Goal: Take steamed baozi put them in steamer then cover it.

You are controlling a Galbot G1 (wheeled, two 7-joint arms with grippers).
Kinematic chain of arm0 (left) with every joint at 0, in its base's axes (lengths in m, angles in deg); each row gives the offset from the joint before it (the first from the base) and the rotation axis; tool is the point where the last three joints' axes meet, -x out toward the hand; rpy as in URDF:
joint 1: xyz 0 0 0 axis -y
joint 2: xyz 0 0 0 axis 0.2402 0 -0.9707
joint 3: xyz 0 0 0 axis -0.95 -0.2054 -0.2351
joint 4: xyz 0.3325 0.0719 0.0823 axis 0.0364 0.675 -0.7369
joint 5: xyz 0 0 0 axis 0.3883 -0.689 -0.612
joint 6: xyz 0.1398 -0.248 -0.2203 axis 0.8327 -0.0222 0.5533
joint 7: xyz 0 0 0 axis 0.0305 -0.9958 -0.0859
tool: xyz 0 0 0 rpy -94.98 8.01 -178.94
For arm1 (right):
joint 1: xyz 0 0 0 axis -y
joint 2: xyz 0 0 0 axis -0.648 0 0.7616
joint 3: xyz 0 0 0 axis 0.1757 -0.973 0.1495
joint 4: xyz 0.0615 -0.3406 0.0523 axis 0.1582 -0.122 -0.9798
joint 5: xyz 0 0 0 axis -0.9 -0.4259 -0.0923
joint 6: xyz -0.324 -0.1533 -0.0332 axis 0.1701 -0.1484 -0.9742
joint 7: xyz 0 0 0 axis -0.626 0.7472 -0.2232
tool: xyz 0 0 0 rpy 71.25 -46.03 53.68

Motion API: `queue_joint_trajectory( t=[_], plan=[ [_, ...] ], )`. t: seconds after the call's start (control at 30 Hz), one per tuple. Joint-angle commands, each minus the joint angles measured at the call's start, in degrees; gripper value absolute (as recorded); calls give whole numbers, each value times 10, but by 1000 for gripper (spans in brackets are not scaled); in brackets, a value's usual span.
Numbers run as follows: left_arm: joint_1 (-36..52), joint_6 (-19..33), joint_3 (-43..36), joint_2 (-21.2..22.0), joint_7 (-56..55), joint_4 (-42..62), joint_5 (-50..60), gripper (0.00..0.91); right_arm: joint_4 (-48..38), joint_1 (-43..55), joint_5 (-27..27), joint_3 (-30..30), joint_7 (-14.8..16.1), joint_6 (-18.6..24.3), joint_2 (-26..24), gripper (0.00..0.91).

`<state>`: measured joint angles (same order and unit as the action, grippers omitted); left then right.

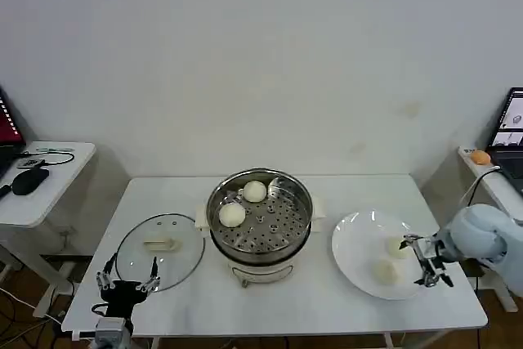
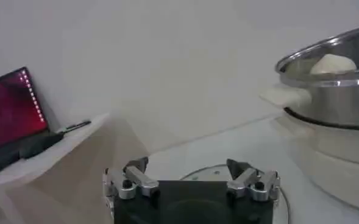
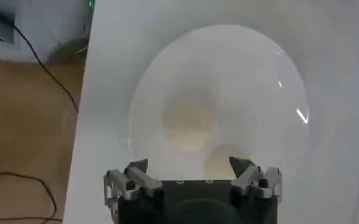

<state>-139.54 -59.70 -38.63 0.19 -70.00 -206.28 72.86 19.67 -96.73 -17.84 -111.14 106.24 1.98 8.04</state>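
Observation:
The steamer (image 1: 260,222) stands mid-table with two steamed baozi (image 1: 254,191) (image 1: 232,214) on its perforated tray. Two more baozi (image 1: 398,247) (image 1: 384,270) lie on a white plate (image 1: 355,234) to its right. My right gripper (image 1: 425,261) is open at the plate's right edge, just beside those two buns. In the right wrist view the right gripper (image 3: 191,165) is open over the plate (image 3: 240,73), with one baozi (image 3: 223,161) close to its fingertips and another (image 3: 186,117) farther off. The cover (image 1: 159,249) lies flat left of the steamer. My left gripper (image 1: 127,277) (image 2: 188,167) waits open at its near edge.
A side table (image 1: 41,181) with a mouse and a laptop (image 2: 8,109) stands to the left. Another table with an orange object (image 1: 480,157) is at the far right. The steamer's wall (image 2: 331,91) rises close to the left arm. Bare tabletop lies in front of the steamer.

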Motion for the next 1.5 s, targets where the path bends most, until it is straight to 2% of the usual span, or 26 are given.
queue_joint_trajectory(
  t=[0.03,0.47,0.77,1.03,1.23,1.5],
  plan=[
    [-3,-1,2,1,0,-2,2,907,-38,-27,-13,15,1,-11,46,907],
    [-1,0,1,3,0,2,6,907,-76,17,7,-29,-2,-32,67,897],
    [-2,1,2,4,0,4,7,907,-97,45,16,-56,1,-41,80,816],
    [-2,0,2,5,0,1,8,907,-93,54,18,-68,4,-54,85,655],
    [-2,0,1,6,0,0,9,907,-82,57,23,-71,10,-59,75,584],
    [-5,0,2,6,0,-6,9,907,-72,58,26,-69,18,-65,64,584]
  ],
)
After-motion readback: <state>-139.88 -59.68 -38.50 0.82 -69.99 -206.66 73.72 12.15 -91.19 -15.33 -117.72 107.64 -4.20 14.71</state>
